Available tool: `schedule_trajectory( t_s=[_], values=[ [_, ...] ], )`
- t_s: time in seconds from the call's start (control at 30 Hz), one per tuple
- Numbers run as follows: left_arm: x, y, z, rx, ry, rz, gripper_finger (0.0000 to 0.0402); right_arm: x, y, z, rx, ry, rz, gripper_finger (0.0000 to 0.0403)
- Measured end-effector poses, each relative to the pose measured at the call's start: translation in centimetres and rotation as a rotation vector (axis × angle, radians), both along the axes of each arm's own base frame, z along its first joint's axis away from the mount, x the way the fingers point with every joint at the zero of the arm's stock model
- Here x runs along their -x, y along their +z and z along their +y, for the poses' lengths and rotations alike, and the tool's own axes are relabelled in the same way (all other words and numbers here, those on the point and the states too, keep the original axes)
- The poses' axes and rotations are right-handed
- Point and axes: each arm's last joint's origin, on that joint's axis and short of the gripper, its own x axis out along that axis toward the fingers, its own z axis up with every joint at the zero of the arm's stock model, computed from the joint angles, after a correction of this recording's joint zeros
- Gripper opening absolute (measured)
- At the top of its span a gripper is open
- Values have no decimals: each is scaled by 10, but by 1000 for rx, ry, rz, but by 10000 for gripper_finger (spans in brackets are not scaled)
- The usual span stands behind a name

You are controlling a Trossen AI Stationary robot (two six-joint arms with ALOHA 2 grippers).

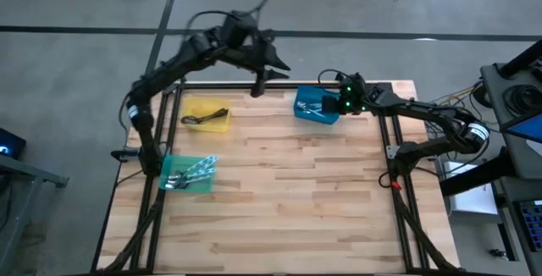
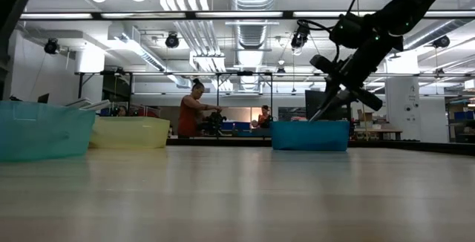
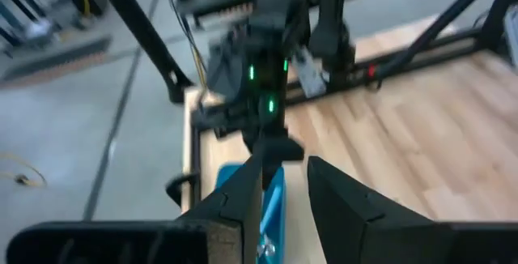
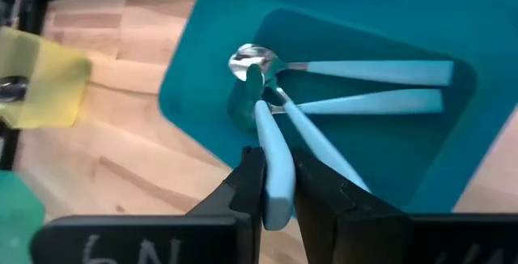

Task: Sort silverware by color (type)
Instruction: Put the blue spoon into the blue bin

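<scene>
Behind the wooden table (image 1: 288, 191) we see a wide industrial hall with ceiling lights and ducts, and a person (image 2: 190, 111) stands at a bench far off in the low view. Three plastic bins sit on the table. Our right gripper (image 4: 278, 185) hangs over the blue bin (image 1: 317, 107) at the far edge of the table, and its fingers are clamped on a light blue handled spoon (image 4: 273, 160), whose bowl points down into the bin. Three more blue handled utensils (image 4: 380, 86) lie on the bin's floor, their silver heads gathered near one corner and their handles fanning out toward the opposite wall. In the low view the same gripper reaches down at a slant to the rim of that bin.

Our left gripper (image 1: 259, 84) is raised above the far table edge, between the yellow bin (image 1: 207, 116) and the blue one. Its fingers (image 3: 243, 195) stand a little apart with nothing between them.

The yellow bin holds dark utensils (image 1: 203, 118), lying across its floor. The green bin (image 1: 188, 174) sits at the left side of the table, near the left arm's base, and carries a cluster of silver utensils (image 1: 182, 175), laid close together.
</scene>
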Motion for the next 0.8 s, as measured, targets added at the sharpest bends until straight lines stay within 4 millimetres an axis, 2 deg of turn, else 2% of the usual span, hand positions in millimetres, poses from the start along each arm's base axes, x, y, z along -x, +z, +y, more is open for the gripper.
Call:
schedule_trajectory(
  t_s=[0.17, 0.33, 0.53, 0.8],
  values=[
    [30, 36, -22, -13, 1, -87, 81, 1, -1, 0, 4, -15, 13, 81],
    [50, 53, -49, -6, -37, -127, 81, 1, -1, 0, 0, -18, 13, 102],
    [69, 55, -80, -10, -58, -153, 81, 1, -1, 0, -2, -17, 13, 107],
    [100, 45, -108, -84, 44, -253, 81, 1, -1, 0, -14, -33, 1, 109]
  ],
)
